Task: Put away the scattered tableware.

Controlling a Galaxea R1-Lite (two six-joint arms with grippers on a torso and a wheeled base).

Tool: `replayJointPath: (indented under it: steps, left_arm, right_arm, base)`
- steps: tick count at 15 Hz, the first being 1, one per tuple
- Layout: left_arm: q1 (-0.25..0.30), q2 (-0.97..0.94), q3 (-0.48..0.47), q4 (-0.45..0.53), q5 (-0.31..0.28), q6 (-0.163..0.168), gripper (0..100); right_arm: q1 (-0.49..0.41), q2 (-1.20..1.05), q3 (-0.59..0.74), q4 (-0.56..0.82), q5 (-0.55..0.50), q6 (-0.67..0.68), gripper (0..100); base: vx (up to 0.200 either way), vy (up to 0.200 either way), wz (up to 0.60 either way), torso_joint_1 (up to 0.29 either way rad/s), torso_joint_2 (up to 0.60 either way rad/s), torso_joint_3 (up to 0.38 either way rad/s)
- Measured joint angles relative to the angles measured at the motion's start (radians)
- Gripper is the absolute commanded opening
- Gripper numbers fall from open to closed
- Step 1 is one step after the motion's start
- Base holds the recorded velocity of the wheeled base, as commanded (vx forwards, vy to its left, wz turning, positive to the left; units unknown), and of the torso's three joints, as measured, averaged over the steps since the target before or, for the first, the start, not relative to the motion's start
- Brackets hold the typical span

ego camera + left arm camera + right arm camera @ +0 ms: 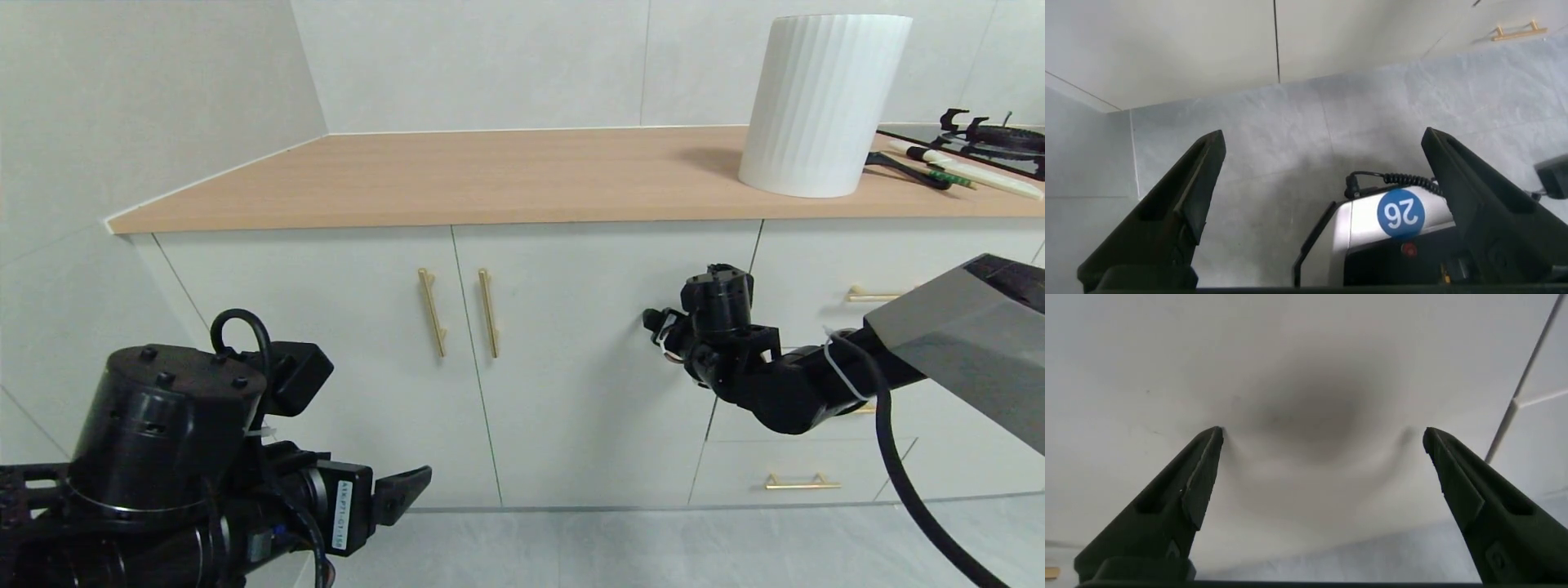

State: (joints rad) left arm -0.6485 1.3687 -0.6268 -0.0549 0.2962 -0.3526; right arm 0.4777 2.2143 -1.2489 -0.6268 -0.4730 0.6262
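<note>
Left claw [1323,139] sits low at near left, fingers spread wide. Right arm extended forward (entering from the right); right claw [1320,433] likewise spread wide.

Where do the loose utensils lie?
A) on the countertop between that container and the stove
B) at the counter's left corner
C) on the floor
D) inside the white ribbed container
A: the utensils lie on the countertop, between the white ribbed container and the stove.
</note>
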Motion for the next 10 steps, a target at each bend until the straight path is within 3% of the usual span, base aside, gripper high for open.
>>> replayJointPath:
  steps: [2, 3, 7, 8, 10]
  left_arm:
    - [0.0, 0.0, 0.0, 0.0, 0.0, 0.0, 100]
    - [0.0, 0.0, 0.0, 0.0, 0.0, 0.0, 100]
    - [0.0, 0.0, 0.0, 0.0, 0.0, 0.0, 100]
    - [0.0, -0.001, 0.0, 0.0, -0.001, 0.0, 100]
    - [0.0, -0.004, -0.001, 0.0, 0.002, 0.0, 100]
  right_arm:
    - [0.0, -0.021, 0.03, 0.012, 0.039, 0.015, 100]
    - [0.004, -0.049, 0.07, 0.017, 0.107, 0.023, 100]
    - [0.013, -0.259, 0.313, 0.044, 0.513, -0.01, 100]
    - [0.009, -0.306, 0.354, 0.07, 0.563, -0.047, 100]
    - [0.003, -0.37, 0.394, 0.084, 0.566, -0.07, 100]
  base:
    - [0.0, 0.0, 0.0, 0.0, 0.0, 0.0]
    - [0.0, 0.0, 0.0, 0.0, 0.0, 0.0]
    - [0.0, 0.0, 0.0, 0.0, 0.0, 0.0]
    - [0.0, 0.0, 0.0, 0.0, 0.0, 0.0]
    - [0.0, 0.0, 0.0, 0.0, 0.0, 0.0]
